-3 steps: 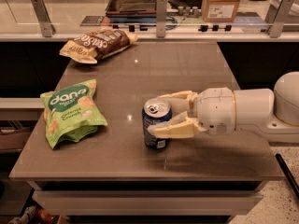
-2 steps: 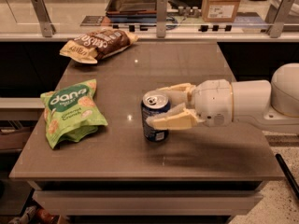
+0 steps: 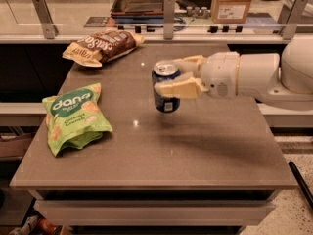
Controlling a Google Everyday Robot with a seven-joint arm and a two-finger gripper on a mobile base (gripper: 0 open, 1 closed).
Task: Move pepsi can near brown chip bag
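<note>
Lifted off the table (image 3: 205,151) since the earlier frames, the can (image 3: 165,93) now hangs above the smooth grey-brown top, farther back than it stood, with a soft shadow under it.

At the left edge lies a green bag (image 3: 76,116), puffy and crinkled, with white lettering, flat on the table. Behind it, at the far left corner, the brown bag (image 3: 102,45) lies lengthwise, glossy dark brown with tan ends and pale lettering. Bare tabletop runs between it and the can, which is well apart from both bags.

The can is a dark-blue cylinder with a silver top and pull tab, held upright. The gripper (image 3: 165,75) reaches in from the right and is clamped on it, one cream finger (image 3: 178,88) across the near side, the other behind. The rounded white arm (image 3: 244,75) runs off to the right. Beyond the table, a rail with metal posts (image 3: 168,16) and a cardboard box (image 3: 234,3).
</note>
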